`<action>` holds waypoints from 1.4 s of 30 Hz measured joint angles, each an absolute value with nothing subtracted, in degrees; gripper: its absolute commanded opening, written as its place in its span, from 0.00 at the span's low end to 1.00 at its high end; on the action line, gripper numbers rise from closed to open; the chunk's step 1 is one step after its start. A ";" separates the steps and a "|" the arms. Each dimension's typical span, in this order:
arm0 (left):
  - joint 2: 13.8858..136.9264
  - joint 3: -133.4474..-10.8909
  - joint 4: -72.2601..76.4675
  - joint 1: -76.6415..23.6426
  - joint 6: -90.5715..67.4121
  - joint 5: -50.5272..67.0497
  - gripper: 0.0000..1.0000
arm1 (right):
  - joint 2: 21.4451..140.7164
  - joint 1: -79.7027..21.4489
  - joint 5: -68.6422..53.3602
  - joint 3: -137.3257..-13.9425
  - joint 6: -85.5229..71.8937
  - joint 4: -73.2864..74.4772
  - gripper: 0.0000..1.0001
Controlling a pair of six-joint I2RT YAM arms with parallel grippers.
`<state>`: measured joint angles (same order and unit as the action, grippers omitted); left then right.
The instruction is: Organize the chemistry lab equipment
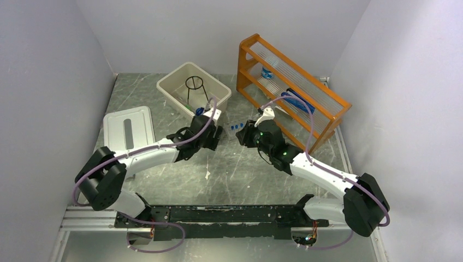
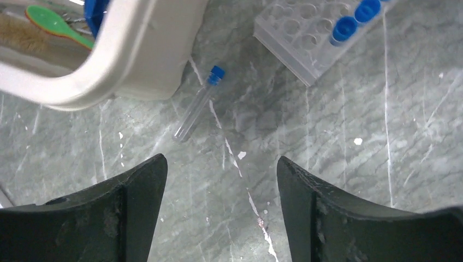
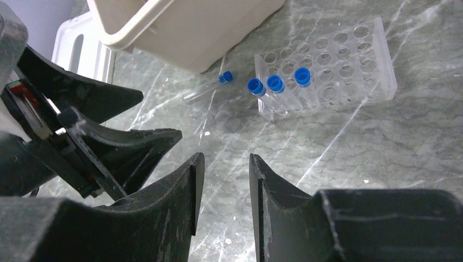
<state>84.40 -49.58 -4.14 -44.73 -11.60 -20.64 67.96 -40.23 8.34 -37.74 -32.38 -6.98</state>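
Plain white walls [image 1: 218, 27] on 3 sides w/ grey marbled tabletop [image 1: 245, 174] (white scuffs), even light.

Diffuse, even overhead lighting; the pale walls [image 1: 49, 82] and marbled table [image 1: 235, 169] are moderately bright, with only faint, soft-edged shadows. The overhead view is sharp, with slight wide-angle convergence at its edges. In the wrist views the near black fingers [image 2: 136, 218] render dark and slightly soft; the clear test tube [image 2: 195, 106] and table beyond are crisp.

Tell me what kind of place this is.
Probably a robot test cell staged as a chemistry bench: a marble-patterned table holds a clear tube rack with blue-capped test tubes and a beige bin containing a wire ring stand.
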 measured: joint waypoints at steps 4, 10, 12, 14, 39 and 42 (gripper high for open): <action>86.56 -50.28 -4.05 -46.04 -7.62 -21.39 0.78 | 67.75 -40.23 8.43 -36.82 -32.58 -6.94 0.40; 95.26 -54.74 -4.25 -45.98 -4.36 -26.17 0.73 | 66.02 -40.25 9.37 -36.18 -32.60 -5.58 0.40; 98.04 -56.12 -4.10 -45.98 -3.51 -27.24 0.70 | 65.14 -40.25 9.87 -36.18 -32.58 -5.26 0.40; 100.05 -56.80 -4.08 -45.98 -2.92 -28.03 0.67 | 64.34 -40.23 10.24 -35.97 -32.58 -5.23 0.40; 107.63 -59.59 -0.19 -42.83 -6.15 -29.12 0.61 | 63.90 -40.25 12.03 -35.03 -33.19 -3.14 0.37; 108.03 -59.94 0.21 -42.28 -6.52 -28.53 0.58 | 63.90 -40.25 12.05 -35.03 -33.19 -2.87 0.37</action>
